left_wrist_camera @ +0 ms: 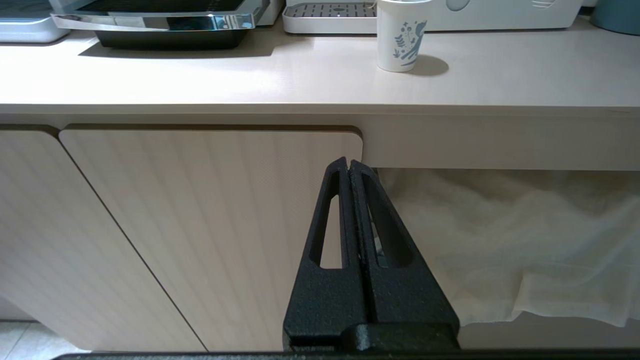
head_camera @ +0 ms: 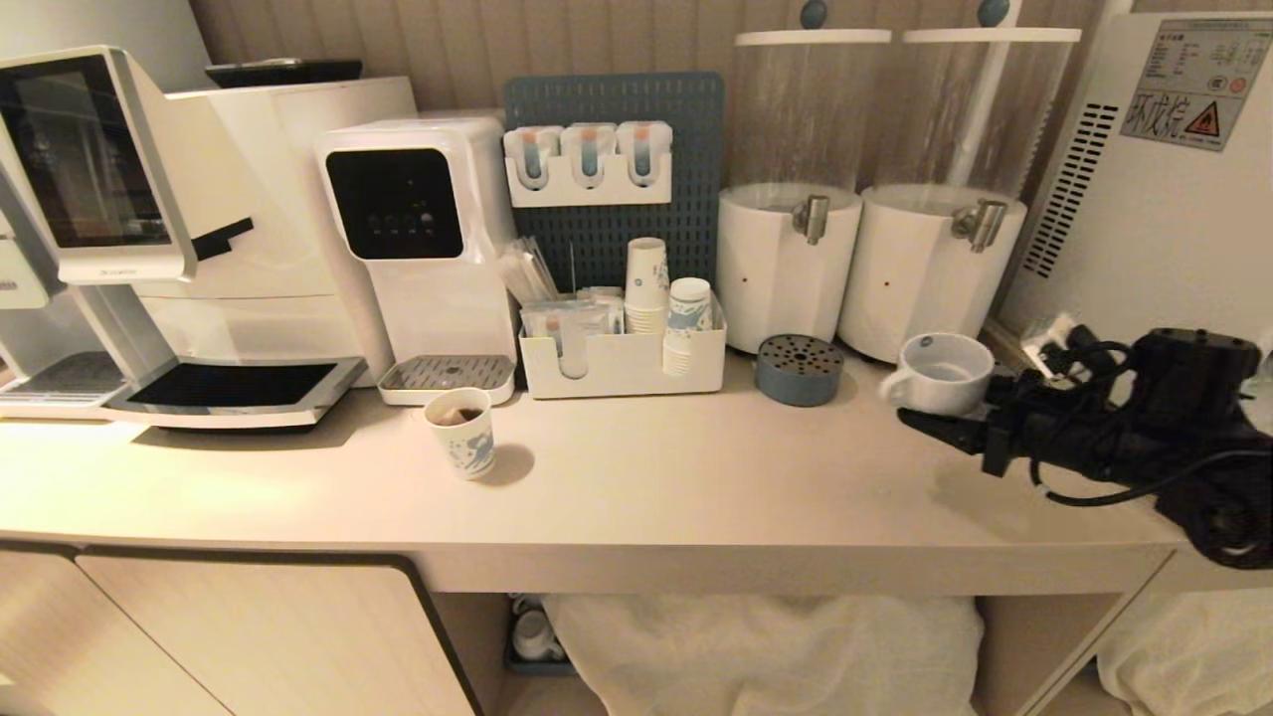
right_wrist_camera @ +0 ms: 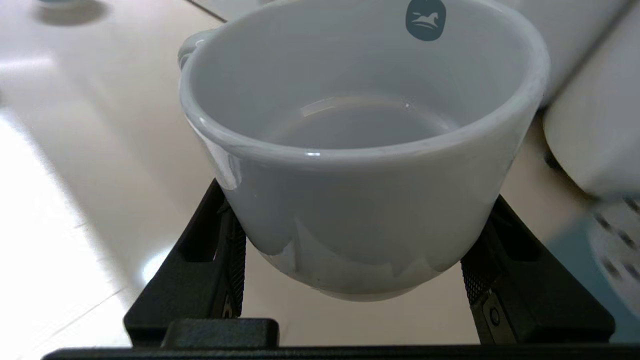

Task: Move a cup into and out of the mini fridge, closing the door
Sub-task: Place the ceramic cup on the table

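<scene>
The small white cup (head_camera: 945, 370) with a loop handle is between the fingers of my right gripper (head_camera: 945, 406), which reaches in from the right over the counter. In the right wrist view the cup (right_wrist_camera: 360, 90) is empty, and its base hangs a little above the counter. The right gripper (right_wrist_camera: 360, 210) is shut on its lower sides. The mini fridge (head_camera: 1144, 209) shows only its white side, with vent slots and a warning sticker, at the far right. Its door is out of view. My left gripper (left_wrist_camera: 348, 166) is shut and empty, parked below the counter edge.
Two white drink dispensers (head_camera: 855, 259) stand right behind the cup, with a blue-grey round perforated drain (head_camera: 799, 369) beside it. A patterned paper cup (head_camera: 461, 432) stands mid-counter. An organiser with stacked paper cups (head_camera: 622, 358), a water dispenser (head_camera: 428, 249) and a coffee machine (head_camera: 149, 249) line the back left.
</scene>
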